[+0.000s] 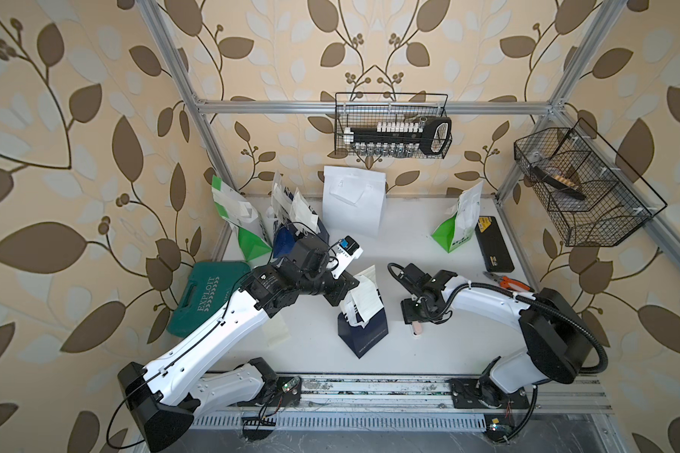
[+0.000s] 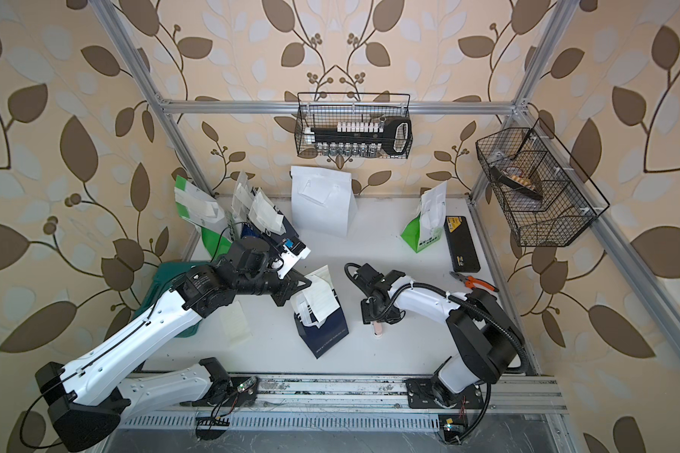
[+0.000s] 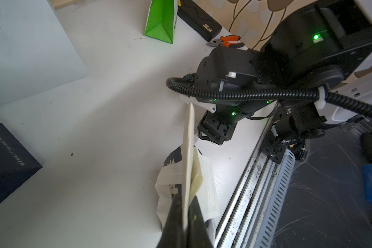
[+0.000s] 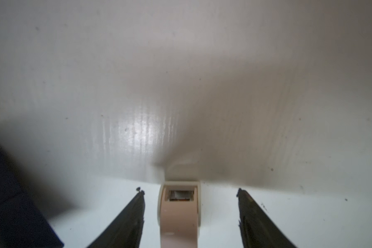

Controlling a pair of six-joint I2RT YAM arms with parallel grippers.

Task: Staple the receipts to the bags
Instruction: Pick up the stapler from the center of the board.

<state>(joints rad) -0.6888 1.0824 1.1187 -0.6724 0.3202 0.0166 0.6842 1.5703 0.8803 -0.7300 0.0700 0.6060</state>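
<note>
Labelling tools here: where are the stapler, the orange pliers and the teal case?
stapler [image 4: 178, 214]: right wrist view, pink top face.
orange pliers [image 1: 511, 282]: in a top view, orange handle.
teal case [image 1: 209, 290]: in a top view, lettered lid.

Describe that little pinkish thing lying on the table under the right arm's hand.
It looks like a small stapler: a peach-pink plastic body with a cream rim and, at one end, a small rectangular opening showing grey metal. It lies flat on the white table. The right hand is open with one finger on each side of it; neither visibly touches it.
</note>
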